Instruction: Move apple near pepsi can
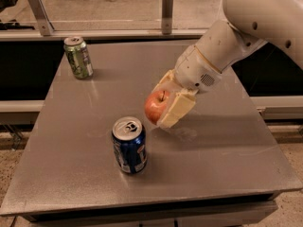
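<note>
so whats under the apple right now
Only bare table shows below the apple, held in the gripper near the pepsi can. The fingers hold it by its sides, clear of the table.

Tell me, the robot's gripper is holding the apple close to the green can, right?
No. The camera view shows the gripper holding the apple close to the blue Pepsi can; the green can stands far off at the back left of the table.
</note>
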Controlling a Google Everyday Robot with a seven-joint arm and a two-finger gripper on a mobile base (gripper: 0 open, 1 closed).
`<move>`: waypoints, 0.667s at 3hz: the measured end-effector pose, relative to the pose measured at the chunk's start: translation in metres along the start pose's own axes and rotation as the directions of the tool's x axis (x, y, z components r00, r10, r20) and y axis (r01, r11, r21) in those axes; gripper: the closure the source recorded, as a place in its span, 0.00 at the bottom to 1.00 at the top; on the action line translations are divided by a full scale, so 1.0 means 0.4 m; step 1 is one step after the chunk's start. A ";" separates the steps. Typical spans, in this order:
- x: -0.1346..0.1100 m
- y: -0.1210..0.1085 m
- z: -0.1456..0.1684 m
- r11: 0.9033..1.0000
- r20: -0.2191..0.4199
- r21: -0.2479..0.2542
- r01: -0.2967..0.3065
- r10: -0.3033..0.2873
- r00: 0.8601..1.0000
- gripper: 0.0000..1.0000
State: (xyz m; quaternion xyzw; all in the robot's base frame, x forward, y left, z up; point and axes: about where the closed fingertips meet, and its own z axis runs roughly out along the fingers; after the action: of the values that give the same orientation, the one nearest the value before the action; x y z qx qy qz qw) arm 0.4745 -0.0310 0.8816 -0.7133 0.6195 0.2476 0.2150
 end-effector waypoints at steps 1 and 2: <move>-0.008 0.045 0.016 1.000 -0.018 -0.015 -0.019 0.019 1.000 1.00; -0.005 0.065 0.032 0.999 -0.028 -0.032 -0.028 0.027 0.999 1.00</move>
State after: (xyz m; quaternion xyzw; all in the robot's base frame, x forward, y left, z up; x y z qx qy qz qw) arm 0.4476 -0.0250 0.8728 -0.7115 0.6279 0.2509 0.1914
